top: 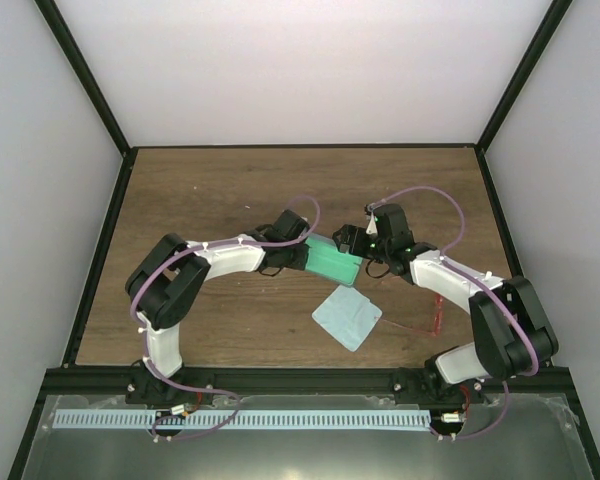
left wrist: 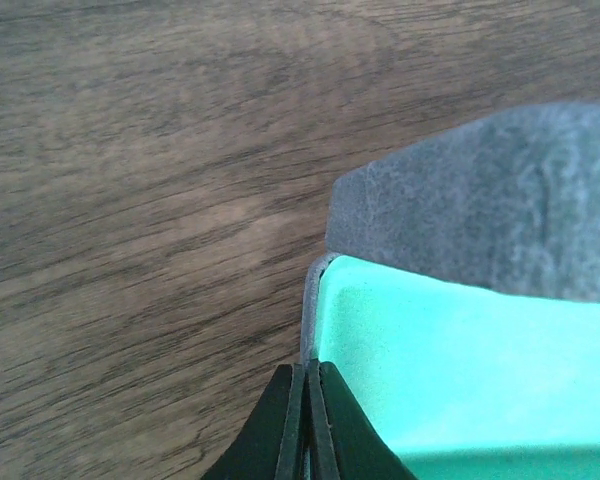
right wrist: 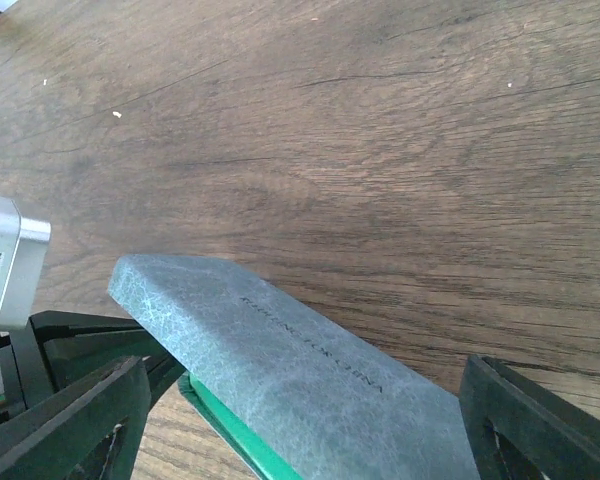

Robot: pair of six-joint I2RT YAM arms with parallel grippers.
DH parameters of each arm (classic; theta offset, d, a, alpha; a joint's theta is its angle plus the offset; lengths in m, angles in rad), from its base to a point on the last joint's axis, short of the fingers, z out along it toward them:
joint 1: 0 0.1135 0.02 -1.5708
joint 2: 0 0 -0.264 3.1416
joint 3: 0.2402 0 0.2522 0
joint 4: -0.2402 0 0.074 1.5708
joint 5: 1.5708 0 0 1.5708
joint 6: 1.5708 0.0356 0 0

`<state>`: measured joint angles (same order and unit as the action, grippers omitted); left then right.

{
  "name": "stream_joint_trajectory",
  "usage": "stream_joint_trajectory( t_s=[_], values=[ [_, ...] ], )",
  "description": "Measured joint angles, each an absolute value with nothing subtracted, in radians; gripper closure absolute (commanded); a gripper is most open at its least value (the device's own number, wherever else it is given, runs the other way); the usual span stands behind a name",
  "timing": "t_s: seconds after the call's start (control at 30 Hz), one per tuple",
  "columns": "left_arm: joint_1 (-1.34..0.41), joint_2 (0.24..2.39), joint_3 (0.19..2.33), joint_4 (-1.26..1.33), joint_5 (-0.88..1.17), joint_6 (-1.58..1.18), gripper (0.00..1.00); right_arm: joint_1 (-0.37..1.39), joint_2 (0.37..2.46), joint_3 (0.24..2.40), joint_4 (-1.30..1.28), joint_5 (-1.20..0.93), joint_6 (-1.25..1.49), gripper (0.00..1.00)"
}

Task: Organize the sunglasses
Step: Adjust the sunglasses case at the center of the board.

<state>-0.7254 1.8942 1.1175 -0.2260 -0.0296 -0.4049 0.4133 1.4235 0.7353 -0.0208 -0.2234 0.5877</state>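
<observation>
The blue-grey case lies open at mid-table, its green inside [top: 336,263] facing up. My left gripper [top: 308,256] is shut on the case's left rim; in the left wrist view the fingertips [left wrist: 306,385] pinch the grey edge beside the green lining [left wrist: 460,370], with the grey lid [left wrist: 500,200] behind. My right gripper [top: 360,243] is open at the case's right end; in the right wrist view its wide-apart jaws straddle the raised lid [right wrist: 300,370] without touching it. The thin red sunglasses [top: 436,316] lie on the table by my right arm.
A pale blue square cloth [top: 347,318] lies on the wooden table [top: 220,190] just in front of the case. Black frame rails [top: 100,250] and white walls bound the table on the left, right and back.
</observation>
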Motion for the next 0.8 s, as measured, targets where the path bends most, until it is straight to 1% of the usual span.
stream_joint_trajectory(
  t_s=[0.17,0.4,0.57,0.6,0.8],
  values=[
    [-0.726,1.894,1.119,-0.238,-0.091,-0.429,0.95,0.413,1.424,0.735,-0.022,-0.211,0.588,0.13],
    [-0.71,1.893,1.124,-0.288,-0.254,-0.522,0.95,0.413,1.418,0.735,-0.036,-0.165,0.599,0.13],
    [-0.693,1.893,1.124,-0.304,-0.296,-0.554,0.95,0.413,1.372,0.72,-0.036,-0.125,0.607,0.13],
    [-0.688,1.893,1.124,-0.306,-0.3,-0.559,0.93,0.413,1.367,0.718,-0.036,-0.123,0.608,0.13],
    [-0.664,1.893,1.121,-0.318,-0.306,-0.577,0.75,0.413,1.341,0.71,-0.036,-0.107,0.611,0.12]
  ],
)
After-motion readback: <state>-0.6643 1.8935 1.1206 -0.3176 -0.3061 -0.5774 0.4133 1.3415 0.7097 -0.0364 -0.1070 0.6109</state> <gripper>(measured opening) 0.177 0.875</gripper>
